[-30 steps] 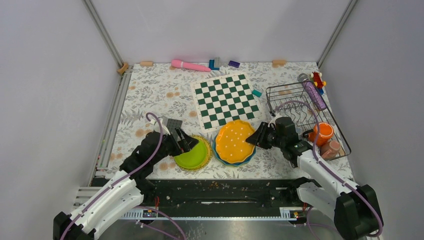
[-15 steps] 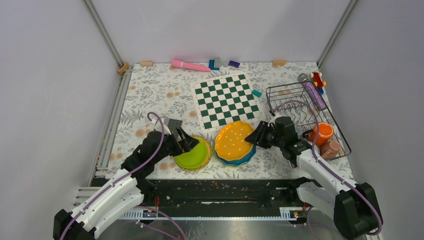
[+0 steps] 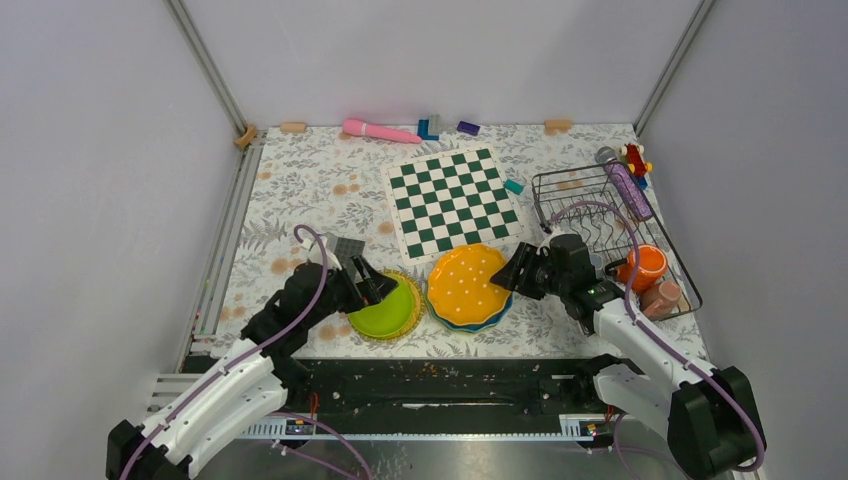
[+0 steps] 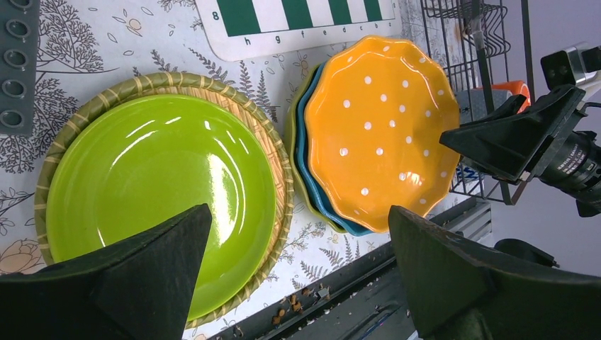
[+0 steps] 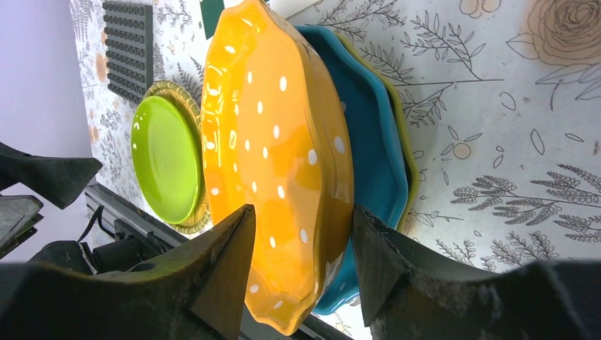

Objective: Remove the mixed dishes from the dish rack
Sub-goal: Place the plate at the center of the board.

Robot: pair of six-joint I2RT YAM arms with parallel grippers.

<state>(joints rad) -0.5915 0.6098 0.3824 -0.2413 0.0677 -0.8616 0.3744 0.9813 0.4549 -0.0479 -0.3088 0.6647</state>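
An orange white-dotted scalloped plate lies on top of a teal plate and a yellow-green one, left of the dish rack. My right gripper is open, its jaws standing either side of the orange plate's right rim. An orange cup and a pink cup sit in the rack's near end. A lime-green plate rests on a woven mat. Above it my left gripper hangs wide open, holding nothing.
A green-and-white chessboard lies behind the plates. A grey studded baseplate sits by the left arm. A purple tube and a red toy are at the rack's far end. A pink object and small blocks lie along the back wall.
The orange plate has tipped down flatter onto the teal plate, and my right gripper's jaws have spread apart around its rim. The left arm has not moved.
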